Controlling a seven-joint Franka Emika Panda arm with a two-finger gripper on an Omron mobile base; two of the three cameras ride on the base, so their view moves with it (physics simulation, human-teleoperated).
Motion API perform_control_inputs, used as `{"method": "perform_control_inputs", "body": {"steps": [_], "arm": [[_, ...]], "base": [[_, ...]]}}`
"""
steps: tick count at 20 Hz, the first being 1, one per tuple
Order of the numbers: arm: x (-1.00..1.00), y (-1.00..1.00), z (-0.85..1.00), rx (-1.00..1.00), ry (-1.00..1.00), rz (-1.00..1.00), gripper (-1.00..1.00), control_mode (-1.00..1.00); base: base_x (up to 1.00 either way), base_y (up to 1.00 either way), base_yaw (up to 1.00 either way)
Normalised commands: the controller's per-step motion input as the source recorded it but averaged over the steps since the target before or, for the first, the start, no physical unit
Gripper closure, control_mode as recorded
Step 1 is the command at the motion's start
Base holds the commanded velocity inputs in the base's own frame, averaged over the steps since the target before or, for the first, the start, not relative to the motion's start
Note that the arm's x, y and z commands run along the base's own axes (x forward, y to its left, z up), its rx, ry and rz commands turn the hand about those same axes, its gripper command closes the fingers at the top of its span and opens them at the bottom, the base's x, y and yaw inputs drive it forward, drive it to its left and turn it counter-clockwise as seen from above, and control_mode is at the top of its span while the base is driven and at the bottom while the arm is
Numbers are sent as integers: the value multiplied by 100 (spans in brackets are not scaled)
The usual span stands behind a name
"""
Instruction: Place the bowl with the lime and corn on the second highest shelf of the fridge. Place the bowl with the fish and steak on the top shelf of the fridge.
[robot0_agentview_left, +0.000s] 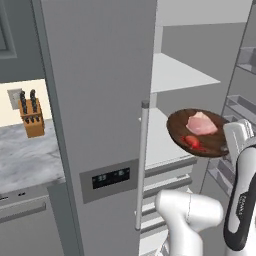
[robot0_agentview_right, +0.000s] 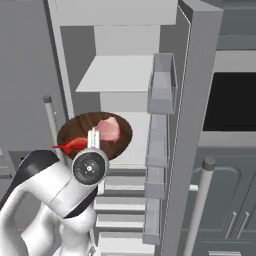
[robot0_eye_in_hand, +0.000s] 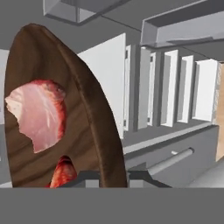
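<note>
A dark brown wooden bowl (robot0_agentview_left: 200, 132) hangs in the air before the open fridge compartment. In it lie a pale pink slab (robot0_agentview_left: 201, 123) and a red piece (robot0_agentview_left: 192, 142), the fish and steak. My gripper (robot0_agentview_left: 229, 144) is shut on the bowl's near rim, and it shows from behind (robot0_agentview_right: 93, 139) under the bowl (robot0_agentview_right: 95, 132). In the hand view the bowl (robot0_eye_in_hand: 83, 113) stands on edge above my gripper (robot0_eye_in_hand: 103, 177). One white shelf panel (robot0_agentview_left: 177, 75) lies above the bowl's height and another (robot0_agentview_left: 157, 137) just below and behind it. The compartment runs on above the frame, so I cannot tell which panel is the top shelf. The bowl with the lime and corn is out of view.
The fridge's left door (robot0_agentview_left: 100, 100) is closed, with a long handle (robot0_agentview_left: 143, 165) and a display panel (robot0_agentview_left: 111, 177). The open right door carries bins (robot0_agentview_right: 162, 85) close beside the bowl. Drawers (robot0_agentview_right: 120, 200) fill the lower compartment. A knife block (robot0_agentview_left: 31, 117) stands on the counter (robot0_agentview_left: 25, 155).
</note>
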Motion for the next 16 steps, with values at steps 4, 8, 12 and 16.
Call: {"method": "perform_control_inputs", "body": {"steps": [4, 8, 12, 16], "arm": [[47, 17, 100, -4, -6, -7, 100, -100], [55, 2, 100, -1, 0, -13, 100, -100], [52, -24, 96, 0, 3, -8, 100, -100], [96, -4, 41, 0, 2, 0, 100, -100]], "base": [[0, 0, 0], [0, 0, 0], [0, 0, 0], [0, 0, 0]]}}
